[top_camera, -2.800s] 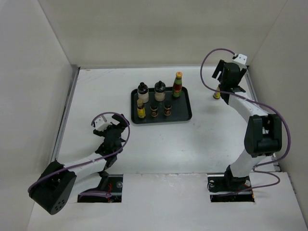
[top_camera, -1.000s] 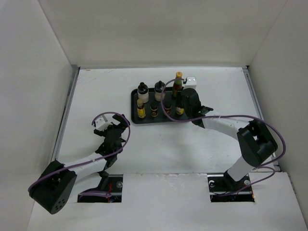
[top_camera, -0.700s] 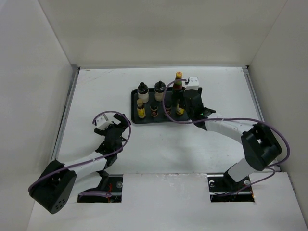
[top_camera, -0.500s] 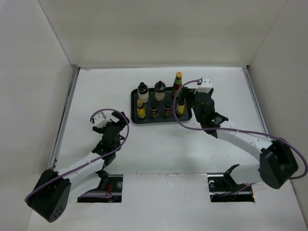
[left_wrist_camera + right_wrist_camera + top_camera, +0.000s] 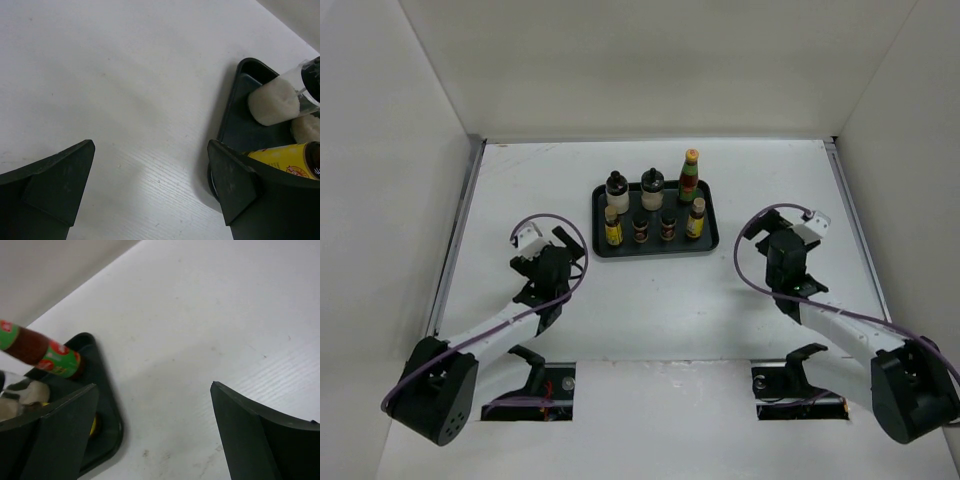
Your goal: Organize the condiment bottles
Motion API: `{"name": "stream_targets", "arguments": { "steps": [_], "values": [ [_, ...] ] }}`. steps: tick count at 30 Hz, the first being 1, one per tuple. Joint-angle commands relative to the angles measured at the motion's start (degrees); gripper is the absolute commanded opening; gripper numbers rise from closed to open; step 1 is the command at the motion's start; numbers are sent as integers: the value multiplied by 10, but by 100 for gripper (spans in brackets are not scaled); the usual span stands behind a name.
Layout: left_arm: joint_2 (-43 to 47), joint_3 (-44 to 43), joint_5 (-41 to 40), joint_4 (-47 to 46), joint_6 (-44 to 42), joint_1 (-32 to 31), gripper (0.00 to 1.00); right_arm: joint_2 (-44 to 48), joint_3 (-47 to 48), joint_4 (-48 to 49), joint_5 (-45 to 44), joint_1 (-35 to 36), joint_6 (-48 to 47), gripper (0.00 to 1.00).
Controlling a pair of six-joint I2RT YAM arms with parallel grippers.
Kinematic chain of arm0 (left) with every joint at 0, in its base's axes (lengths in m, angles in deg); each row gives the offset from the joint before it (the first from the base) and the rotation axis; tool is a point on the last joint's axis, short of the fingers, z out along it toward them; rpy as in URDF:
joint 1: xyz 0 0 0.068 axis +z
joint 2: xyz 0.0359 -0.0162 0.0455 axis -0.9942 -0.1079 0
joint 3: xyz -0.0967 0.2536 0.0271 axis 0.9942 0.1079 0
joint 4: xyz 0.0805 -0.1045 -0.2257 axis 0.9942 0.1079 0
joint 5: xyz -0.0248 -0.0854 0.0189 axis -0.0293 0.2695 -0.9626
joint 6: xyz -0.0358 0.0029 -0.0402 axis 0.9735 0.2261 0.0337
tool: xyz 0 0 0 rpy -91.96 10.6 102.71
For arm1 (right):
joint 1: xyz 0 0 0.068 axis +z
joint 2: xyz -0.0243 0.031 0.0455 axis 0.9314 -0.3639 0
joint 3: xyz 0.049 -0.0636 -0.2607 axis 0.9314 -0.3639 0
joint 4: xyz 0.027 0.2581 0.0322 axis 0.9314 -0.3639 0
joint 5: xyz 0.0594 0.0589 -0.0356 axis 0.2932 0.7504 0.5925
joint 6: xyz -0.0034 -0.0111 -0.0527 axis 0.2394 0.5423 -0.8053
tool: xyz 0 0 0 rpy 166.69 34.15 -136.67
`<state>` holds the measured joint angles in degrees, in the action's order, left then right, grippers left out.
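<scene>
Currently black tray (image 5: pixel 708 240) holds far row: cream bottles (image 5: pixel 616 190) (image 5: pixel 652 188), red-green bottle (image 5: pixel 689 177); near row: yellow-labelled bottles (image 5: pixel 612 229) (image 5: pixel 696 219) at ends, brown bottles (image 5: pixel 640 230) (image 5: pixel 667 227) between, seemingly upright. Left gripper (image 5: pixel 151 150), right gripper (image 5: pixel 154 387): jaws spread, empty, near-left and near-right of tray.

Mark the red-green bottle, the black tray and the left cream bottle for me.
red-green bottle (image 5: pixel 690 181): top external view, middle of its body.
black tray (image 5: pixel 655 250): top external view, near rim.
left cream bottle (image 5: pixel 616 195): top external view, cream body below the cap.
</scene>
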<state>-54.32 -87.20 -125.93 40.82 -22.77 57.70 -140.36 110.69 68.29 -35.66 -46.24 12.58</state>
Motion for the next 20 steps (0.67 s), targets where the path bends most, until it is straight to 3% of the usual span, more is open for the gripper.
{"name": "stream_targets", "arguments": {
  "steps": [1,7,12,20],
  "values": [
    [11,-37,2,43,11,2,100,-16,-10,32,39,-39,91,100],
    [47,-30,2,74,11,-6,100,-60,-9,44,76,-53,116,100],
    [61,-17,2,67,11,-7,100,-30,-21,49,80,-57,121,100],
    [33,-33,-2,70,8,-6,100,-34,-23,62,82,-54,121,100]
  ]
}}
